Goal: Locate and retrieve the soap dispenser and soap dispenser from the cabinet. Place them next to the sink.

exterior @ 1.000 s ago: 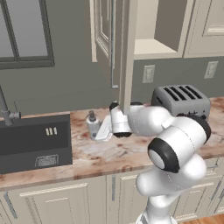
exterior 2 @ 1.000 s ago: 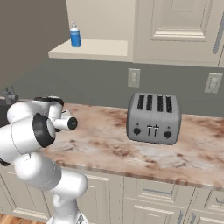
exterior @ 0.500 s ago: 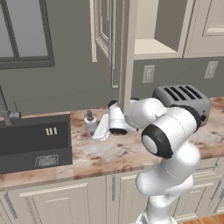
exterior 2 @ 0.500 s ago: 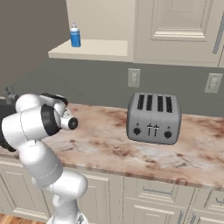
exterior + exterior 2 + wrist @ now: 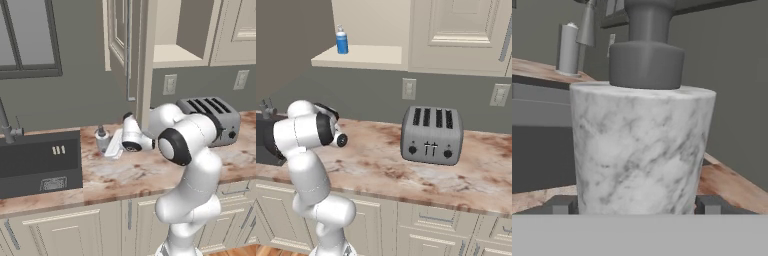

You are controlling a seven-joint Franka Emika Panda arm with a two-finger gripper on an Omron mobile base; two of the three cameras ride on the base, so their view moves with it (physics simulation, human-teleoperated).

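Note:
The pale grey soap dispenser (image 5: 102, 140) with its dark pump top (image 5: 645, 46) stands upright on the marble counter, just right of the dark sink (image 5: 40, 161). My gripper (image 5: 112, 148) reaches it from the right and is shut on its marbled body (image 5: 642, 145). One dark fingertip (image 5: 562, 205) presses each side, low down. The blue soap dispenser (image 5: 342, 41) stands on the beige shelf (image 5: 361, 56) of the open cabinet (image 5: 176, 52), high above the counter.
The cabinet's panelled door (image 5: 122, 47) hangs open above and behind the gripper. A silver four-slot toaster (image 5: 431, 135) sits on the counter to the right. The thin faucet (image 5: 7, 127) rises at the sink's far left. Low cream cabinets run under the counter.
The arm's elbow has swung up and to the left. The gripper and the grey dispenser have moved slightly left, towards the sink.

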